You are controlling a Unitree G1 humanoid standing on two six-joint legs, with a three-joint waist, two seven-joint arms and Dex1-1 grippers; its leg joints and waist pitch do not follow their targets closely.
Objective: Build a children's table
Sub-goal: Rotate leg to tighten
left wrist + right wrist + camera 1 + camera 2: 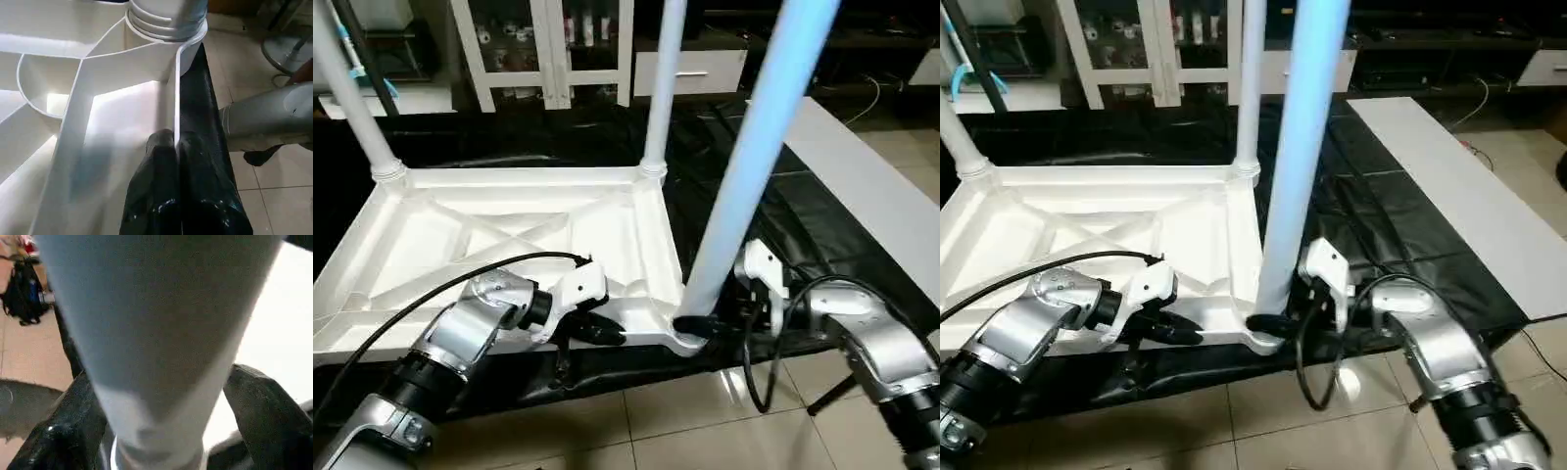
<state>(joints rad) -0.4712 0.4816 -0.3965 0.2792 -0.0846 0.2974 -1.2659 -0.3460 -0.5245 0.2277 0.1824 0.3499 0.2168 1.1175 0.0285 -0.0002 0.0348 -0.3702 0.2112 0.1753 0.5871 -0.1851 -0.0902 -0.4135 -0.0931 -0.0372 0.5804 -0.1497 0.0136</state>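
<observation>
Currently the tabletop (509, 245) lies upside down on the black sheet (803, 225), ribbed underside up, its long side running left to right. At the far left corner one leg (347, 93) stands in its socket; at the far right corner a second leg (664, 78) stands upright likewise.

On the near edge, left of the near right corner, the left gripper (607, 335) is pinched shut on the thin upright rim wall of the tabletop, one finger (154, 196) on each face of the wall. This hold appears to steady the tabletop against tipping.

At the near right corner the third leg (754, 147) rises from its corner socket (690, 343). Its long axis runs bottom to top and leans slightly to the right; it is not plumb like the far legs. Whether its lower end is fully seated cannot be told.

Just right of that leg sits the right gripper (697, 323), spread wide with one finger (73, 431) on each side of the leg's base. Gaps show between the fingers and the tube, so it straddles the leg rather than clamps it.

Judged from this layout, the leg lies directly between the right fingers, and the right arm is the nearer one. The coming move depends on bringing the leg's axis in line with the socket's axis, and a push along a tilted axis could jam the joint. The near left corner appears to have no leg yet.
</observation>
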